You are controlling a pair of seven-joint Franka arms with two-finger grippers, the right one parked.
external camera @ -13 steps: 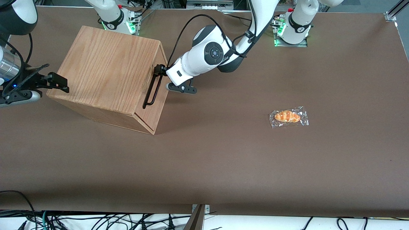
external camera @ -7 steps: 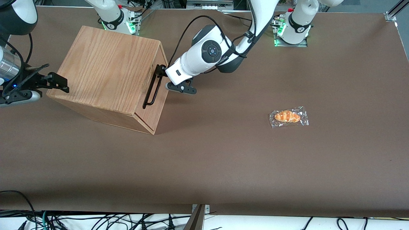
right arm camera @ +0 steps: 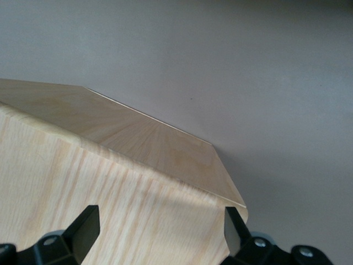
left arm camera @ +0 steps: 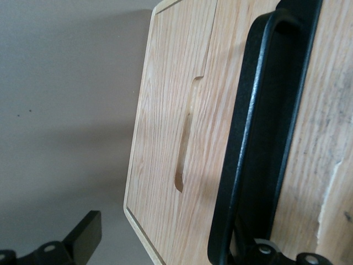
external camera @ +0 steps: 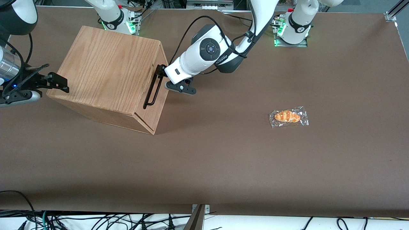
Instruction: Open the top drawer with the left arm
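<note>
At the twelve o'clock end of the black bar handle (external camera: 152,89), as the front view lays it out, the gripper (external camera: 159,72) stands spread wide and has hold of nothing. In the wrist view one of its fingers (left arm camera: 83,237) hangs well clear of the wood, and the bar runs between the two, close against the other finger. The handle belongs to the top drawer (left arm camera: 331,83), which looks fully shut, its front level with the slotted lower panel (left arm camera: 165,138) of the light-oak cabinet (external camera: 105,70). The cabinet sits toward the parked arm's end of the brown table (external camera: 223,159), its front facing roughly four o'clock. The left arm (external camera: 207,52) reaches in from about two o'clock. The chief risk is probably the grip point: closing so near the bar's end post would pull off-centre, which could skew the drawer in its runners and jam it. Nothing visibly pins the cabinet, so a hard tug might drag or swivel the whole box rather than slide the drawer. A pull off the drawer's line could let the bar slip from the pads. A wrapped croissant (external camera: 288,116), at four o'clock from the gripper and well apart, seems safely out of the way.
</note>
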